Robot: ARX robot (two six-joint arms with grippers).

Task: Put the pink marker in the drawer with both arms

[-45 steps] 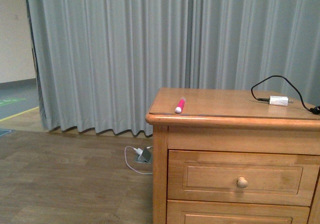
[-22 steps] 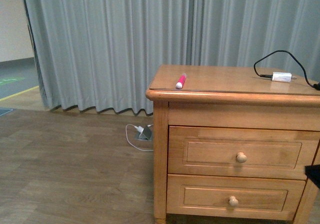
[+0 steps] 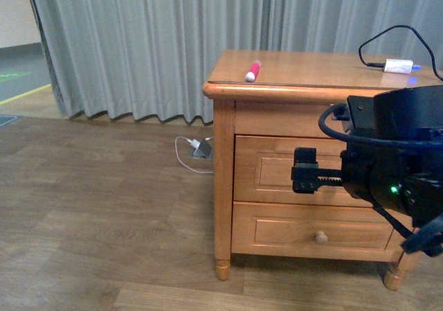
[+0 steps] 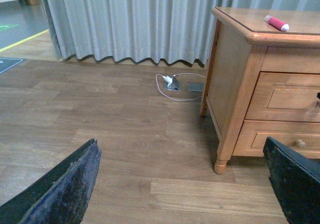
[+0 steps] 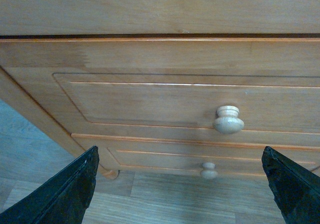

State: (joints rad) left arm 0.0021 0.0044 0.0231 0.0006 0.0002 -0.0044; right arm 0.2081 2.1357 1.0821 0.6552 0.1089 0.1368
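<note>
The pink marker [image 3: 252, 70] lies on top of the wooden cabinet near its front left corner, also seen in the left wrist view [image 4: 276, 23]. The drawer [image 3: 263, 169] is the upper one and is closed; its round knob [image 5: 228, 120] shows in the right wrist view. My right gripper [image 3: 304, 171] hovers open just in front of that drawer front, its black arm covering the knob in the front view. In its own view the right gripper [image 5: 180, 151] is empty, the knob a little above its gap. My left gripper [image 4: 181, 144] is open over bare floor, left of the cabinet.
A white adapter [image 3: 398, 66] with a black cable sits at the back right of the cabinet top. The lower drawer's knob [image 3: 320, 237] shows below. A floor socket with a white cable [image 3: 197, 148] lies by the grey curtain [image 3: 138, 48]. Wooden floor stretches to the left.
The front view has pulled back and tilted down, so the whole cabinet and its legs show. My right arm has come into view in front of the upper drawer.
</note>
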